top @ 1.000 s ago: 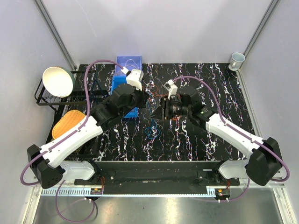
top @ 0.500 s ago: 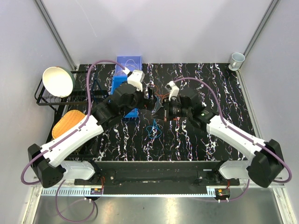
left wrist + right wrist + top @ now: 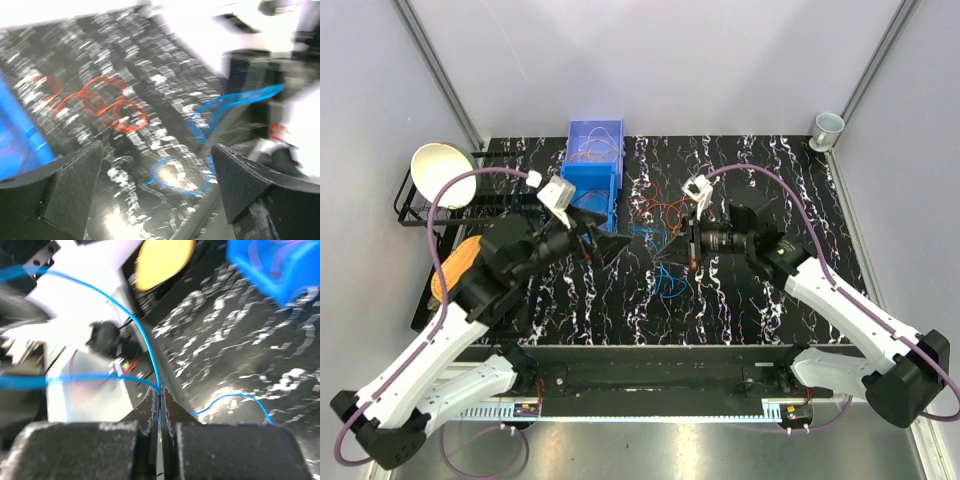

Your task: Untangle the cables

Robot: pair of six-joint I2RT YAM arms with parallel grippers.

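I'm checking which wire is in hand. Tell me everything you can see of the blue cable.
The blue cable is a very thin, flexible wire in loose loops on the black marbled table, near its middle. The right gripper is shut on one strand, which rises off the tabletop. An orange cable coils nearby.

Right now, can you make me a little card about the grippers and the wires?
left gripper: open, holding nothing
right gripper: shut on the blue cable
blue cable: hangs from right gripper, loops on the table
orange cable: coiled on the table, touching neither gripper
blue bin: at the back, thin wires inside
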